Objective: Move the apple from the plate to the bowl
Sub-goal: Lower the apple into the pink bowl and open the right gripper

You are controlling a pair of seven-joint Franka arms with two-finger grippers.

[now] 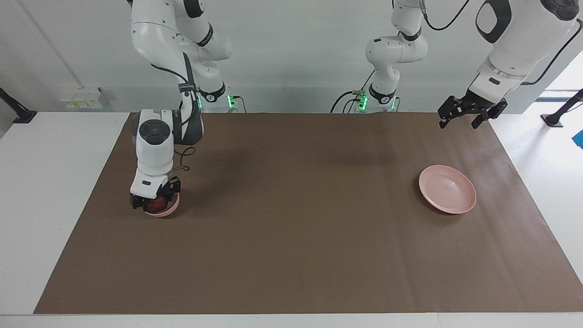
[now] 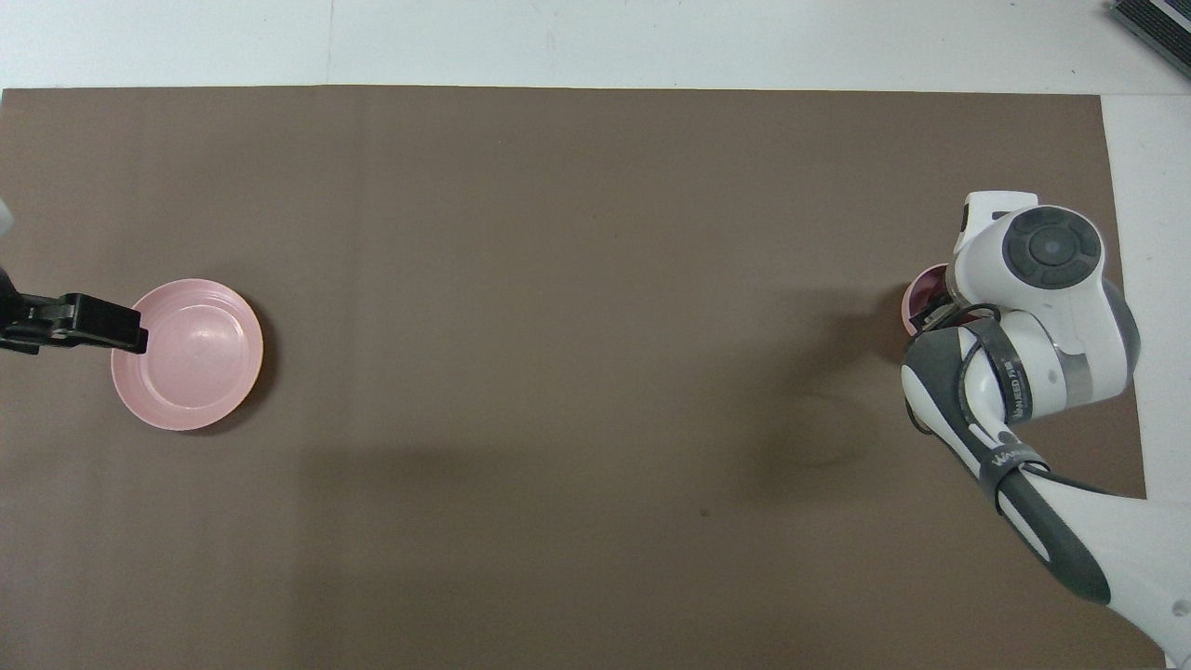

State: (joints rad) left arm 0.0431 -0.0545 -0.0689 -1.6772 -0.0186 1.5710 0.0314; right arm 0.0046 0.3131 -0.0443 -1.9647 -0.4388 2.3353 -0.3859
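The right gripper (image 1: 155,200) is down low in the bowl (image 1: 171,209). Its two black fingers (image 1: 173,186) sit on either side of the apple (image 1: 157,205), and they look closed on it. The apple is dark red and it is inside the bowl. The fingers are right up against it, and the apple sits low in the bowl, but I cannot tell if it rests on the bottom. From above, the right arm covers most of the bowl (image 2: 921,298), so only a bit of its pink rim and a dark red bit of the apple (image 2: 933,295) peek out.

The bowl is small and deep and pink. It stands on the brown mat (image 1: 291,228) at the right arm's end of the table.

The left gripper (image 1: 462,117) hangs high in the air at the left arm's end of the table. Its fingers are apart and hold nothing. This arm waits. From above, the left gripper (image 2: 98,326) covers the edge of the plate (image 2: 200,363).

The plate (image 1: 448,189) is wide, flat and pink. It lies on the mat at the left arm's end, well apart from the bowl.
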